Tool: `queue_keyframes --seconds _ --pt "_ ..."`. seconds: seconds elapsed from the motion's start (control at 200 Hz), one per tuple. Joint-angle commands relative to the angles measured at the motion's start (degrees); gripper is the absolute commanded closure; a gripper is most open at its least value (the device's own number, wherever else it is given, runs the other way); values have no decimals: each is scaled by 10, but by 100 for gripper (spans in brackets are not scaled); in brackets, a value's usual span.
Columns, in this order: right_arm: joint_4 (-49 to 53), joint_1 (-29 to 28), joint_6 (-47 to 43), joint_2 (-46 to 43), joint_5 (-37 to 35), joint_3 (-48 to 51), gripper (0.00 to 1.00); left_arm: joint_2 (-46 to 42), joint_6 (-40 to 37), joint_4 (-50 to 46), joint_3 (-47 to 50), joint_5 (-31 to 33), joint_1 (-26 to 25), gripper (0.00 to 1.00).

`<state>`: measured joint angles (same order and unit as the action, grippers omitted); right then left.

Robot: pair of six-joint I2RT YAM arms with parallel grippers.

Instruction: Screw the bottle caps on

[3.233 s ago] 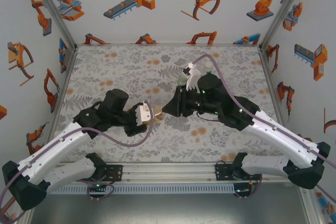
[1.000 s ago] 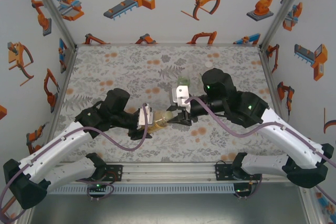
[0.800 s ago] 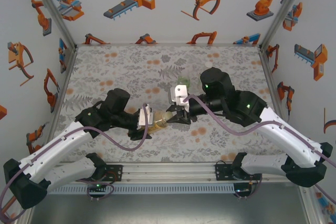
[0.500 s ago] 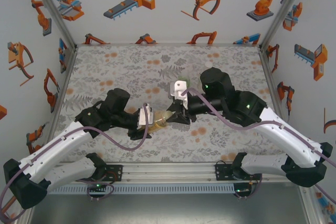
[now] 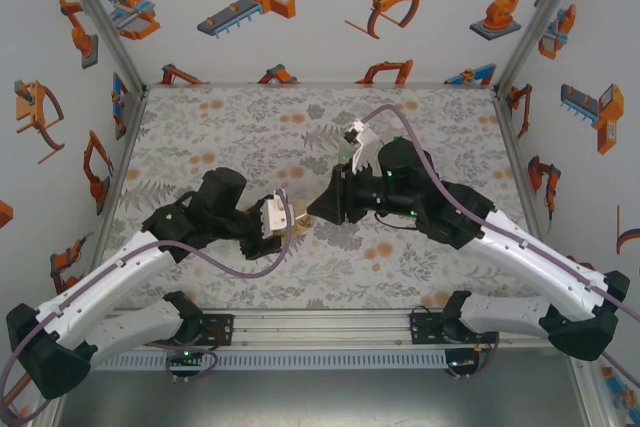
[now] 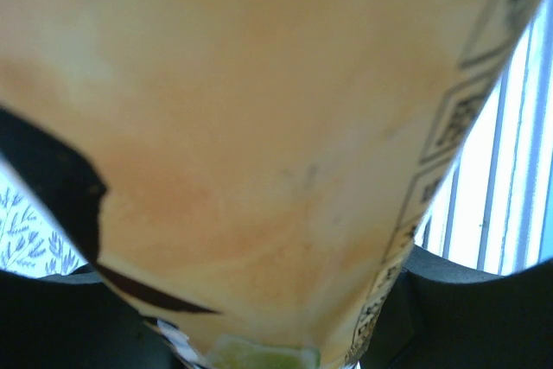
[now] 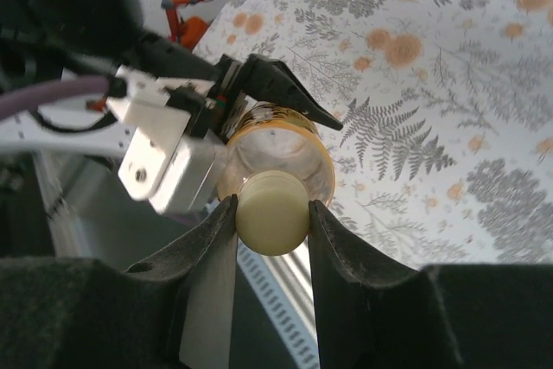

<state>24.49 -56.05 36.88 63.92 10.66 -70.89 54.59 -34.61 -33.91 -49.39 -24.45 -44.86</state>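
Seen from above, two white-and-black robot arms reach in from the near edge of a table (image 5: 220, 127) covered in a grey fern and orange flower print. They meet near its middle. The left gripper (image 5: 283, 217) is clamped on the body of an amber bottle (image 5: 298, 219), which it holds lying roughly on its side with the neck pointing towards the right arm. The right gripper (image 5: 318, 209) comes in from the opposite side and meets the bottle at its mouth.

The right wrist camera looks straight down the bottle's axis. A pale yellow cap (image 7: 272, 213) sits on the neck, and the right gripper's two dark fingers (image 7: 216, 244) press on it from either side – closed on the cap, with no gap showing. The bottle's clear shoulder and amber rim ring the cap.

In the left wrist camera the bottle is pressed close to the lens, a blurred orange surface with a printed label (image 6: 458, 118) along its right edge.

Cartoon robot arms decorate the white walls (image 5: 300, 37).
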Motion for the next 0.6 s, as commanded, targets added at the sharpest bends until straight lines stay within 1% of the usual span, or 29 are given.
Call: queue_keyframes --seconds 0.0,0.115,0.265,0.31,0.36,0.396,0.521,0.596 --pt "4 -4 147 22 -43 -15 95 -2 -1 37 -14 -1 -6 100" --pt "12 -4 182 30 -54 -17 89 1 0 38 -14 -4 -5 100" --pt "33 -6 173 38 -44 -40 81 1 0 38 -15 -4 -5 100" --pt "35 -6 162 36 -42 -42 73 1 -1 38 -14 -6 -5 100" --pt "36 -6 144 30 -41 -45 55 1 -2 38 -14 -12 -5 100" --pt "36 -6 128 23 -39 -46 47 2 -3 37 -14 -17 -5 100" --pt "61 -6 65 -5 -65 -61 36 4 -8 33 -15 -36 -5 100" --pt "81 -5 23 -19 -84 -76 31 5 -11 31 -16 -46 -5 100"
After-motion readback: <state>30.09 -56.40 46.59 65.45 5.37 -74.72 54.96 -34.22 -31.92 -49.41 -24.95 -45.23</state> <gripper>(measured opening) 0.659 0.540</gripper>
